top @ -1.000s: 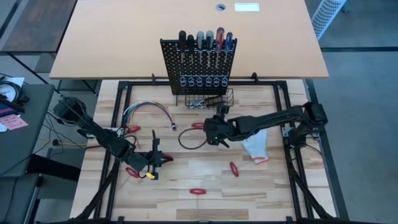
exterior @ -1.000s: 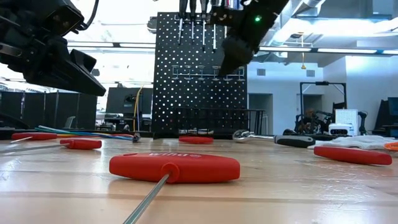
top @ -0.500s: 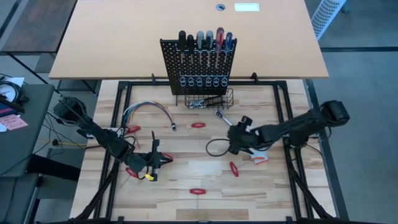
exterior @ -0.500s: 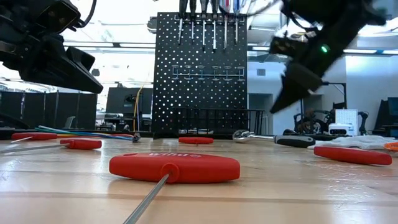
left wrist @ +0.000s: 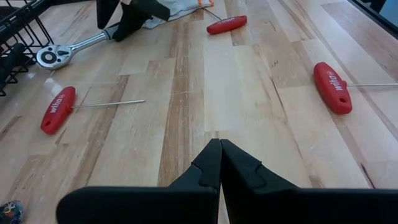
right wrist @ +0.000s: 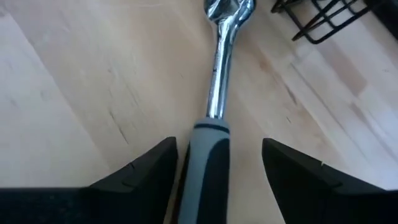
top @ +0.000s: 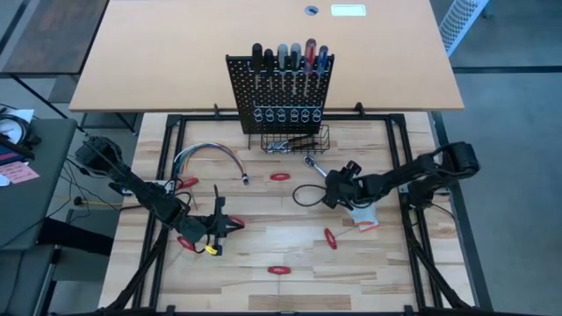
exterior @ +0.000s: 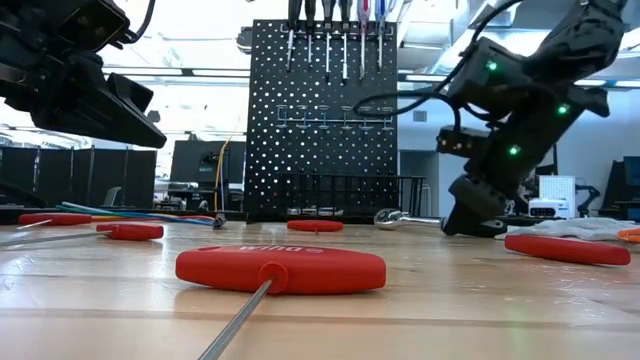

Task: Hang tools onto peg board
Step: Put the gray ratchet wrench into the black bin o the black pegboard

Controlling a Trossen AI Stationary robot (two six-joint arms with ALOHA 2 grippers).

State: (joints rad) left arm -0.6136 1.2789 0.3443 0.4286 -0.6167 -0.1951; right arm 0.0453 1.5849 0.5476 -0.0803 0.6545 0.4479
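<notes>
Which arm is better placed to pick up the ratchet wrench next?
The right: its open pincer straddles the ratchet wrench handle near the wire basket. The left pincer is shut, farther off.

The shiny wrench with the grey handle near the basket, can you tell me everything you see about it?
The ratchet wrench lies flat on the wooden table, just in front of the black wire basket but not touching it. It has a rounded, silvery metal head, a thin shiny shaft, and a thick grey handle with dark trim. The right hand is low over it, open, with one finger on each side of the handle, not yet squeezing. A white glove lies close by the handle end.
</notes>
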